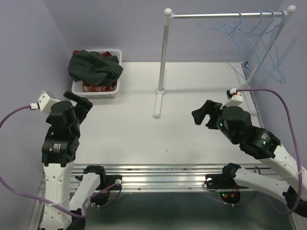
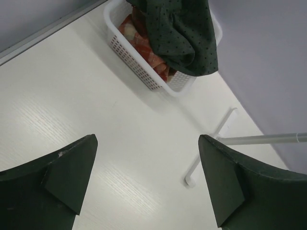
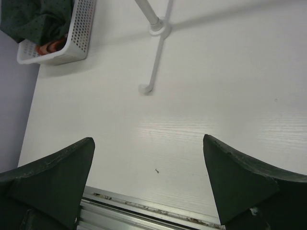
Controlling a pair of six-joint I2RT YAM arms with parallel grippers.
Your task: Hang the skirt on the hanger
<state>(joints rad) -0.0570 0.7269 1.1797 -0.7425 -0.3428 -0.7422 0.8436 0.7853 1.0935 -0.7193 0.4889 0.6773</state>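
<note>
Both claws are spread wide and hold nothing: the left gripper (image 2: 146, 143) and the right gripper (image 3: 148, 146) hang above the table (image 1: 192, 134). The skirt (image 1: 94, 68) lies bunched in the white basket (image 1: 98, 93) at far left. The hangers hang on the rail (image 1: 216, 16), well apart from the skirt.

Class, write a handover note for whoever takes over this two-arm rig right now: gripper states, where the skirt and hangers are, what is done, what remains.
Left gripper: open, empty, above the table, facing the basket.
Right gripper: open, empty, above the table on the right side.
Skirt: bunched on top of other clothes in the white basket, far left corner.
Hangers: several light-blue ones hang on the rail, far right.
Done: nothing yet.
Left to do: lift the skirt out, fetch a hanger, put the skirt on it.
</note>
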